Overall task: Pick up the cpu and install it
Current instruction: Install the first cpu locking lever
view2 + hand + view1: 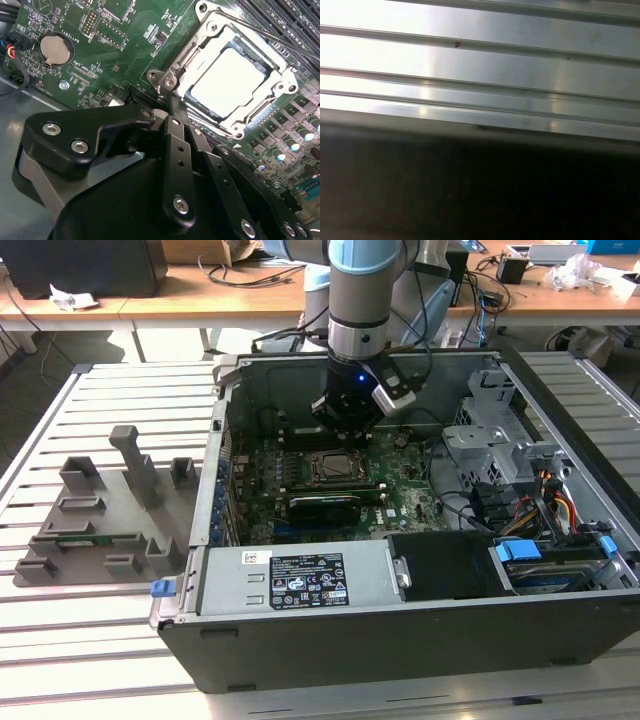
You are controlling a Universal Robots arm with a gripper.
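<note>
cpu [227,82] looked seated in the socket [280,75], frame not clamped yet; hand [347,420] hovered just above, gripper shut, can't tell if it's holding anything

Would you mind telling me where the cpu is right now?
In the second wrist view the cpu lies flat inside the metal-framed socket on the green motherboard, just beyond the end effector.

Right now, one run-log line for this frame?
gripper: above motherboard, beside socket | holding: cannot tell | cpu: seated in socket frame | case: open
</note>
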